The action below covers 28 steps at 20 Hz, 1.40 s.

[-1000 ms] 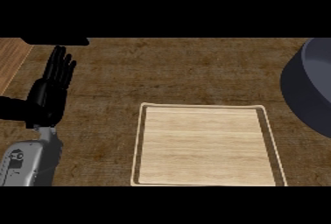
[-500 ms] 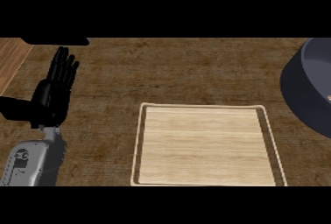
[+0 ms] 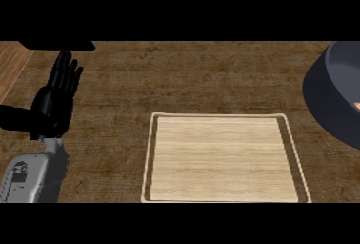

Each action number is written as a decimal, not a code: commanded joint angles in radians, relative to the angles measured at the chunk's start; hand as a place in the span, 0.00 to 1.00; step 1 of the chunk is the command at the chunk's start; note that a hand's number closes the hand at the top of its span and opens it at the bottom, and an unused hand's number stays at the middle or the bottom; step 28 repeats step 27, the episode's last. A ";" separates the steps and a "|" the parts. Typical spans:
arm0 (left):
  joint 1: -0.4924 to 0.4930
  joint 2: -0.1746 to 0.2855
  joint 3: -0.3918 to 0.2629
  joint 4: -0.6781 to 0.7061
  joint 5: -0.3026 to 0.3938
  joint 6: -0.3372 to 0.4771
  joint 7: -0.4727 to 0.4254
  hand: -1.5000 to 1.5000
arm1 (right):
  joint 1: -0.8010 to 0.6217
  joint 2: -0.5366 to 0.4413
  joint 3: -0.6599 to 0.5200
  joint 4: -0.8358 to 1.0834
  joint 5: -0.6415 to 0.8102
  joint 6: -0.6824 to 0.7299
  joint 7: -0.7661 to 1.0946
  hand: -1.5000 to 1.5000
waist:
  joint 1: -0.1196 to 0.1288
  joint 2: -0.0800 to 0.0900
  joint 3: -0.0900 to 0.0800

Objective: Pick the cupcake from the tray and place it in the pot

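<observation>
A pale wooden tray (image 3: pixel 158 157) lies low in the middle of the head view with nothing on it. The dark grey pot (image 3: pixel 330 97) is cut off by the right edge, and a small orange bit (image 3: pixel 357 106) shows inside it at that edge. I cannot tell that bit to be the cupcake. My left hand (image 3: pixel 53 102) rests at the left, fingers straight and pointing up, well apart from the tray. It holds nothing. My right hand does not show.
The counter's top (image 3: pixel 197 76) is dark brown wood grain. A lighter wooden strip (image 3: pixel 13 59) runs along the upper left corner, with a black shape (image 3: pixel 60 45) at the top left edge.
The left forearm has hardly moved. The tray and pot have not moved.
</observation>
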 commanded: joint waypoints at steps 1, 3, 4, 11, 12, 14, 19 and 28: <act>-0.004 -0.008 -0.005 -0.010 -0.012 0.018 0.009 0.50 | 0.031 -0.067 -0.087 0.045 -0.096 0.100 -0.029 0.00 | -0.003 0.001 0.002; 0.027 -0.014 -0.008 0.027 -0.027 0.005 -0.069 0.50 | -0.014 -0.118 -0.104 0.051 -0.116 0.129 0.028 0.00 | 0.003 0.004 0.001; -0.008 -0.006 -0.009 -0.003 -0.006 0.004 0.012 0.50 | 0.031 -0.089 -0.127 0.056 -0.139 0.097 -0.025 0.00 | 0.002 0.003 0.002; -0.004 -0.007 -0.010 -0.024 -0.001 -0.002 0.013 0.50 | 0.143 -0.196 -0.202 0.088 -0.217 0.233 -0.108 0.00 | 0.006 0.006 0.005; -0.009 0.011 0.017 0.010 0.023 -0.029 -0.008 0.50 | 0.126 -0.183 -0.213 0.092 -0.229 0.211 -0.096 0.00 | 0.011 0.009 0.005; -0.009 -0.004 -0.006 -0.011 -0.004 0.000 0.010 0.50 | 0.143 -0.235 -0.217 0.094 -0.230 0.229 -0.076 0.00 | 0.016 0.011 0.007; 0.009 -0.031 -0.032 -0.032 -0.015 0.005 -0.015 0.50 | 0.208 -0.273 -0.244 0.105 -0.257 0.274 -0.098 0.00 | 0.013 0.009 0.007; -0.022 0.000 0.006 -0.019 0.000 0.007 0.017 0.50 | 0.304 -0.312 -0.276 0.112 -0.286 0.332 -0.145 0.00 | 0.003 0.011 0.010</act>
